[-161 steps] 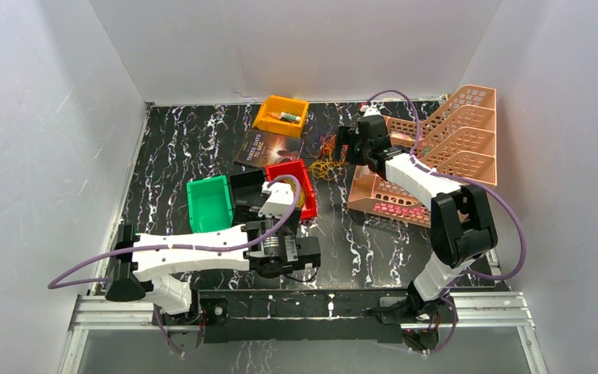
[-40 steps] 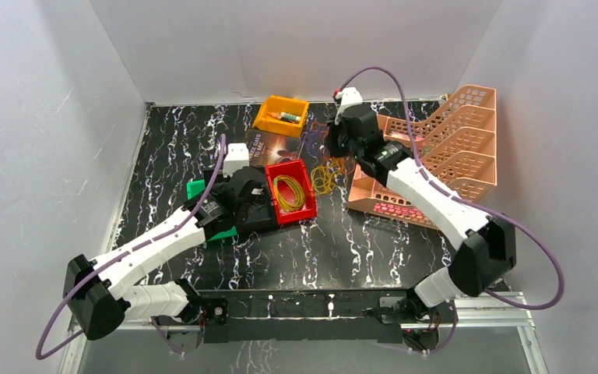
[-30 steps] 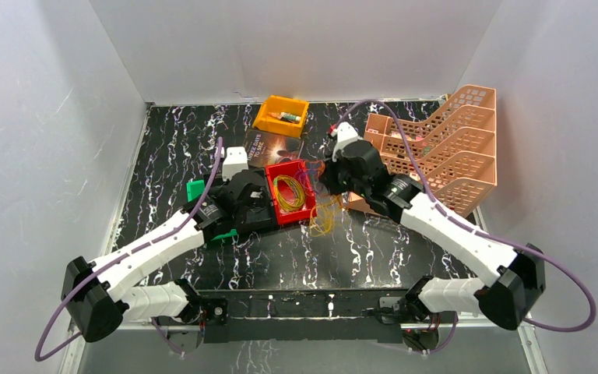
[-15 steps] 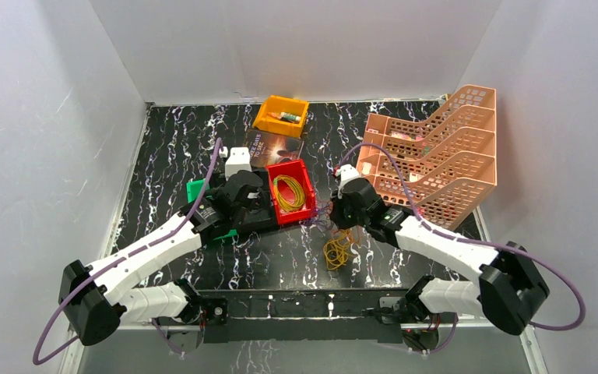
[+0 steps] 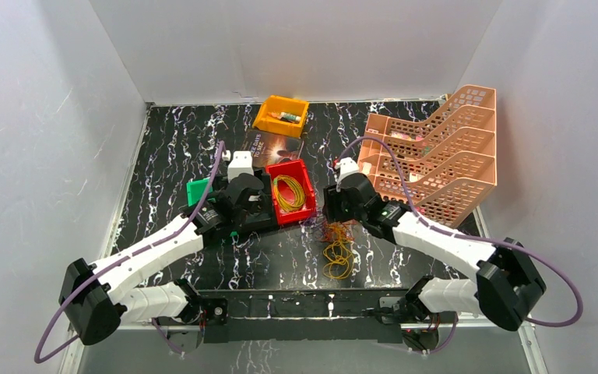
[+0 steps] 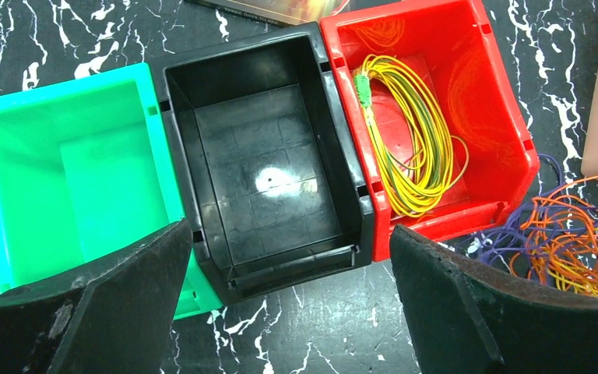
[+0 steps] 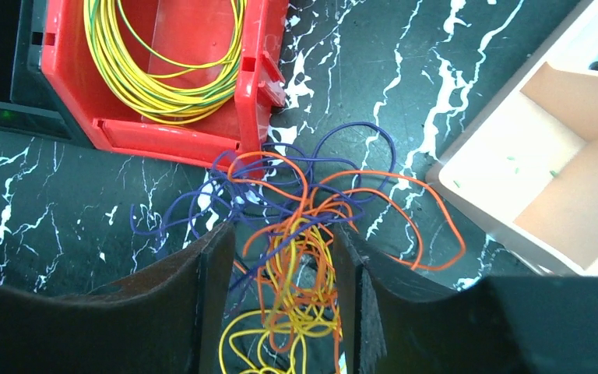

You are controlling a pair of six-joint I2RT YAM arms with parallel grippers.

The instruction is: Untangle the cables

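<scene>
The cables [image 5: 336, 248] are a tangle of yellow, orange and dark blue-purple loops lying on the black marbled table, right of the red bin [image 5: 296, 216]. My right gripper [image 5: 332, 220] hovers over the tangle's upper end. In the right wrist view its jaws stand apart, and the cables [image 7: 304, 226] run loosely through the gap of the right gripper [image 7: 284, 234], unpinched. My left gripper [image 6: 288, 234] is wide open above the front edge of the empty black bin [image 6: 280, 171] and holds nothing. The left wrist view catches the cables [image 6: 568, 241] at its right edge.
The red bin [image 6: 506, 117] holds a separate yellow-green coil [image 6: 413, 148]. A green bin [image 6: 62, 195] adjoins the black one. A yellow-orange bin [image 5: 281, 115] and a book [image 5: 272, 146] lie behind. Peach stacked trays [image 5: 436, 148] stand at the right, close to the right arm.
My right gripper carried the tangle from near the trays toward the front, set it on the table and opened. The left arm has moved and come lower.
</scene>
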